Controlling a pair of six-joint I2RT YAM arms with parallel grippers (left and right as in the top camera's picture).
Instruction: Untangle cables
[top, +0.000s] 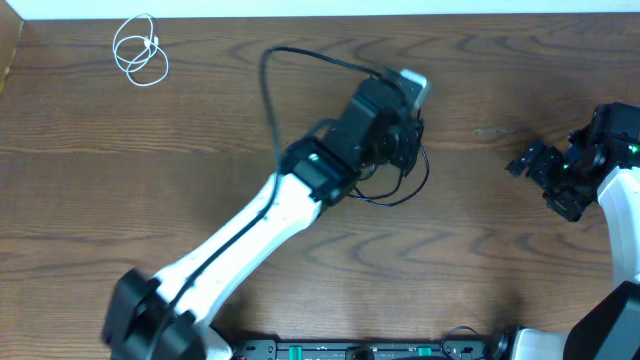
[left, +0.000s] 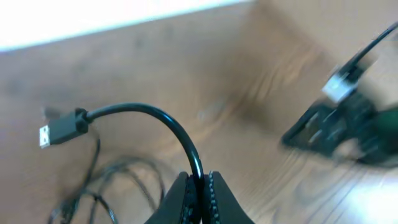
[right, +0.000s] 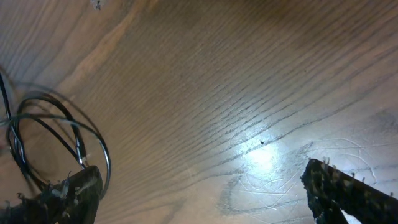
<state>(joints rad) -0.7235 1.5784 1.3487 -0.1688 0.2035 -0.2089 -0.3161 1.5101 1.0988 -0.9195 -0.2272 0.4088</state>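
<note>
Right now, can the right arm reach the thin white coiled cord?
Probably not: the thin white coiled cord lies in the far left corner, the right tool is open near the right edge, and the left arm stretches between them.

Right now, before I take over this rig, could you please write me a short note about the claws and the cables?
Left claw: shut on a black cable, not far from its plug end.
Right claw: open and empty, at the right side of the table.
White cable: coiled alone at the far left corner, apart from the black ones. This part looks done.
Other black loops: lying on the table under the left claw. I cannot tell if they are free of the held cable.
Left to do: separate the black cables.
</note>
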